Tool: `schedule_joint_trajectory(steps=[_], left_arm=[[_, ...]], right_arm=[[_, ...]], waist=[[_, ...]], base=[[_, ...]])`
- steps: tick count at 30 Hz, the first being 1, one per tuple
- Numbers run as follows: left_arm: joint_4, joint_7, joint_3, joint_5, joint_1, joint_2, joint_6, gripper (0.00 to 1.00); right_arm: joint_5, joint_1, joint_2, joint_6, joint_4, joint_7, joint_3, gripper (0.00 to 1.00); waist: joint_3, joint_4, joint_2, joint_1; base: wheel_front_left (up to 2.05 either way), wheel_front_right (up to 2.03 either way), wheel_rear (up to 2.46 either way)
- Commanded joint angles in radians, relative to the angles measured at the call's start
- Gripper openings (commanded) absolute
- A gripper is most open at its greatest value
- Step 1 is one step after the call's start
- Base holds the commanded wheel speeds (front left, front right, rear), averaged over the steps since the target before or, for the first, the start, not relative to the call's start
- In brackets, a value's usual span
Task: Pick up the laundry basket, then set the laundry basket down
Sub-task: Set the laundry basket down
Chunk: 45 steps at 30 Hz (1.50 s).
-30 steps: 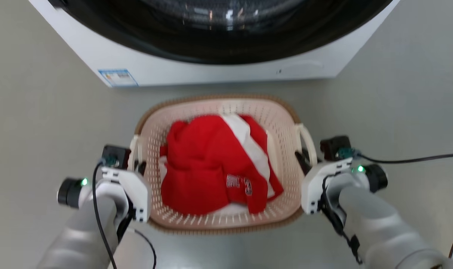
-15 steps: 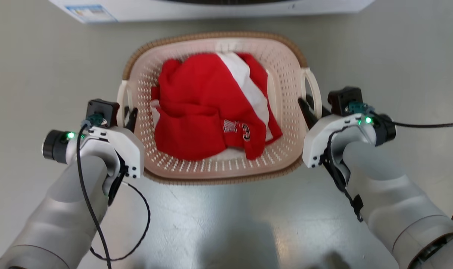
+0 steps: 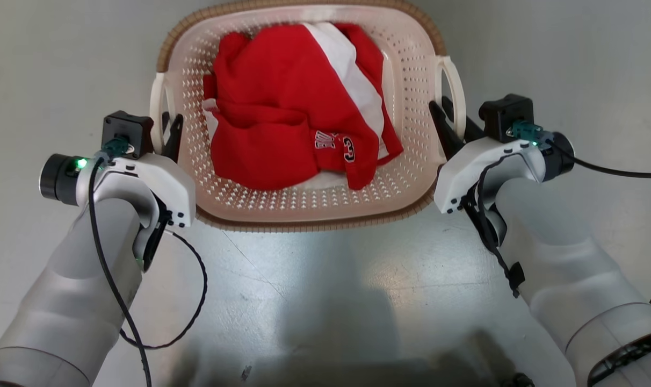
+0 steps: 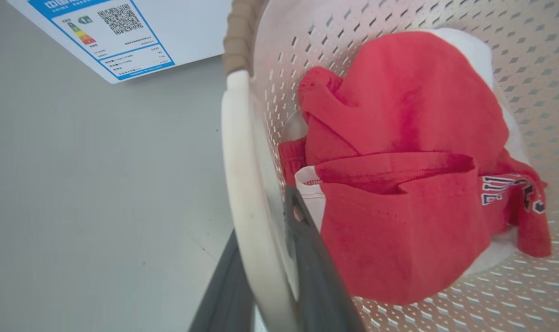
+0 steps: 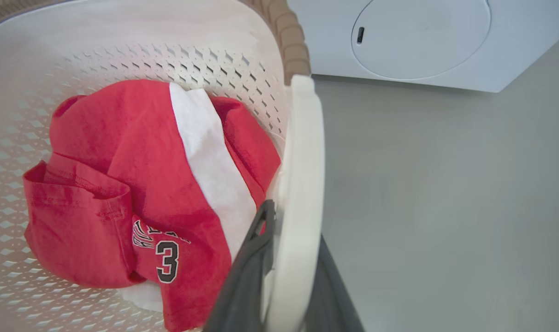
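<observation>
Grey glossy floor [image 3: 325, 301] spreads below the robot, with a white washer [image 5: 422, 41] just beyond. Between the arms is the laundry basket [image 3: 304, 203]; I cannot tell whether it is clear of the floor. The left pincer [image 3: 171, 128] is closed narrowly on the left loop handle [image 4: 242, 184], one finger inside the loop and one outside. The right pincer [image 3: 441, 110] grips the right loop handle [image 5: 300, 184] the same way.

The handles look smooth and thin, so uneven lifting could let one slide through the fingers and tip the basket. A forward swing might knock the rim against the washer.

Inside the basket lies a crumpled red jersey [image 3: 282, 107] with a white stripe and the number 3, on top of something white.
</observation>
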Motion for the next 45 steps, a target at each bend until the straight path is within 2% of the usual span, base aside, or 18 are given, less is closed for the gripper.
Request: schedule_joint_trajectory(steps=[1, 7, 25, 26, 27, 28, 29, 37, 45], left_arm=[[-0.013, -0.014, 0.032, 0.035, -0.02, 0.052, -0.015, 0.0], [0.007, -0.014, 0.072, 0.078, -0.034, 0.043, -0.038, 0.0], [0.084, -0.014, 0.144, 0.151, -0.053, 0.002, -0.072, 0.0], [0.092, -0.014, 0.15, 0.15, -0.052, -0.001, -0.073, 0.0], [0.104, -0.014, 0.156, 0.146, -0.053, -0.005, -0.073, 0.11], [0.116, -0.014, 0.164, 0.141, -0.055, -0.008, -0.071, 0.47], [0.131, -0.014, 0.17, 0.138, -0.057, -0.01, -0.068, 1.0], [0.185, -0.014, 0.192, 0.131, -0.075, -0.035, -0.071, 1.0], [0.184, -0.014, 0.211, 0.143, -0.061, -0.04, -0.073, 1.0]], right_arm=[[-0.037, 0.053, 0.01, 0.012, -0.032, -0.005, -0.004, 0.0], [-0.081, 0.076, 0.01, 0.012, -0.062, -0.005, -0.061, 0.0], [-0.131, 0.078, 0.01, 0.012, -0.067, -0.005, -0.13, 0.0], [-0.137, 0.076, 0.01, 0.012, -0.064, -0.005, -0.135, 0.2], [-0.146, 0.074, 0.01, 0.012, -0.062, -0.005, -0.144, 0.44], [-0.155, 0.072, 0.01, 0.012, -0.064, -0.005, -0.157, 0.98], [-0.17, 0.069, 0.01, 0.012, -0.07, -0.005, -0.176, 1.0], [-0.248, 0.098, 0.01, 0.012, -0.118, -0.005, -0.265, 1.0], [-0.252, 0.14, 0.01, 0.012, -0.139, -0.005, -0.284, 1.0]], waist=[[0.015, -0.005, 0.0, 0.0], [0.036, -0.006, 0.0, 0.0], [0.061, -0.002, 0.0, 0.0], [0.061, -0.002, 0.0, 0.0], [0.061, -0.003, 0.0, 0.0], [0.062, -0.004, 0.0, 0.0], [0.063, -0.005, 0.0, 0.0], [0.058, 0.003, 0.0, 0.0], [0.014, 0.006, 0.0, 0.0]], base=[[0.0, 0.0, 0.0], [0.0, 0.0, 0.0], [0.0, 0.0, 0.0], [0.0, 0.0, 0.0], [0.0, 0.0, 0.0], [0.0, 0.0, 0.0], [0.0, 0.0, 0.0], [0.0, 0.0, 0.0], [0.0, 0.0, 0.0]])
